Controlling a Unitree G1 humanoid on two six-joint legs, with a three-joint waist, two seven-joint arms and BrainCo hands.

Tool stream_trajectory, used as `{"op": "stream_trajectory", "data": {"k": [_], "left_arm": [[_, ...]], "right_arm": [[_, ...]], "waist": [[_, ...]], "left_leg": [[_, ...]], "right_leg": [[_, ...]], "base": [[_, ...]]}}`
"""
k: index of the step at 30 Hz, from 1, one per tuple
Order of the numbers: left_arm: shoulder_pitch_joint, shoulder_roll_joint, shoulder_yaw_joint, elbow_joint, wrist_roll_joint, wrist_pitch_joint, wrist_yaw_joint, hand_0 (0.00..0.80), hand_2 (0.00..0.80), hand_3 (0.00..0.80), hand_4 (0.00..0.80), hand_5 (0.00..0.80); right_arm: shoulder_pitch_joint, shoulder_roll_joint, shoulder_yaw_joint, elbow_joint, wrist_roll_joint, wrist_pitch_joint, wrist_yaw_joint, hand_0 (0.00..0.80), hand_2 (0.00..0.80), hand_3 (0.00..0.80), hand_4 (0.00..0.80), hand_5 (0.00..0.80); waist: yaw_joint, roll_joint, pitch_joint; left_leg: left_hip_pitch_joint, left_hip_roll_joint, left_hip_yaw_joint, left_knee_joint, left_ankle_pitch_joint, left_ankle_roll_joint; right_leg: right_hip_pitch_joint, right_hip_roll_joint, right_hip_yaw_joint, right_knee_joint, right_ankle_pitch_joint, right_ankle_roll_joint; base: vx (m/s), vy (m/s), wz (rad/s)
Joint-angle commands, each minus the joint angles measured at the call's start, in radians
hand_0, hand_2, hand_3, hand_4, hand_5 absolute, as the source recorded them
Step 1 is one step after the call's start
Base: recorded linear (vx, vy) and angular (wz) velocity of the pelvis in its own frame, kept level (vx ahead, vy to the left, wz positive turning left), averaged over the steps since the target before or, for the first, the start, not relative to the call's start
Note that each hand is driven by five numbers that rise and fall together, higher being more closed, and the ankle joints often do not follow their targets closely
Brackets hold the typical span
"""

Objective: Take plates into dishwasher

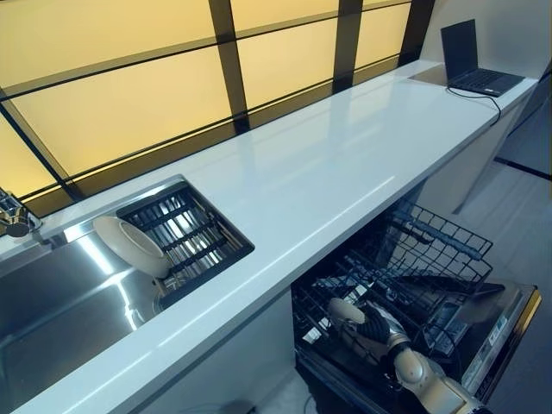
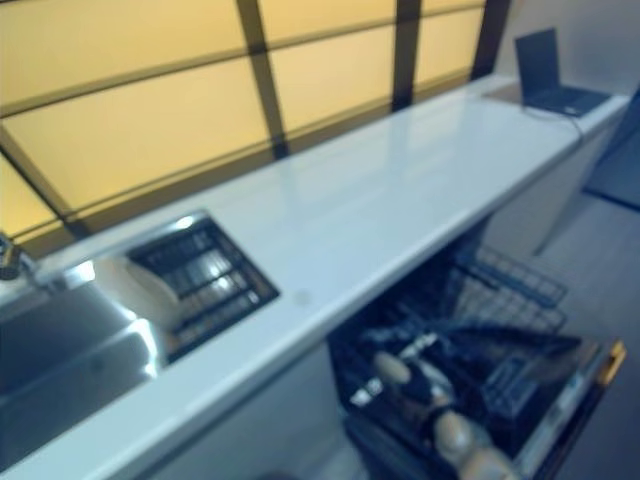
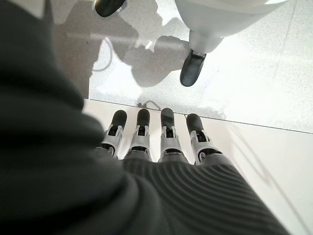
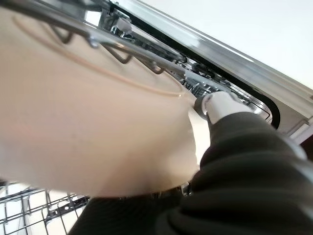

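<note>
A cream plate (image 1: 129,246) leans upright in the dark drying rack (image 1: 194,233) set in the sink. The dishwasher's lower rack (image 1: 431,259) is pulled out under the countertop. My right hand (image 1: 373,329) is down inside that rack, shut on a second cream plate (image 4: 98,122), whose edge also shows in the left eye view (image 1: 345,310). In the right wrist view this plate lies against the rack's wires, with my thumb (image 4: 215,105) at its rim. My left hand (image 3: 156,142) shows only in its own wrist view, fingers straight, empty, hanging over the floor.
A long white countertop (image 1: 345,155) runs along the window. A laptop (image 1: 474,60) with a cable sits at its far right end. A faucet (image 1: 13,220) stands at the sink's left. The open dishwasher door (image 1: 504,332) juts out at lower right.
</note>
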Motion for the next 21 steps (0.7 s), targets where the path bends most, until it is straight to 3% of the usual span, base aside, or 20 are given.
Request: {"op": "stream_trajectory", "data": {"k": [1,21], "left_arm": [[-0.052,0.016,-0.036,0.021,0.04,0.003,-0.011,0.0,0.0,0.0,0.0,0.0],[-0.062,0.013,-0.079,0.001,0.042,-0.018,-0.029,0.0,0.0,0.0,0.0,0.0]], "right_arm": [[-0.063,0.051,0.044,0.078,-0.059,0.032,-0.034,0.8,0.8,0.8,0.8,0.8],[-0.171,0.095,0.049,0.351,-0.137,0.174,-0.019,0.8,0.8,0.8,0.8,0.8]], "waist": [[0.013,-0.058,-0.018],[0.05,-0.004,-0.007]], "left_leg": [[-0.059,-0.05,0.002,-0.006,0.006,0.016],[-0.075,-0.082,-0.041,-0.006,0.004,0.024]], "right_leg": [[-0.038,0.014,0.01,0.093,-0.075,-0.002],[-0.057,-0.007,-0.007,0.098,-0.07,-0.002]], "base": [[-0.004,0.006,0.1],[-0.006,0.015,0.06]]}}
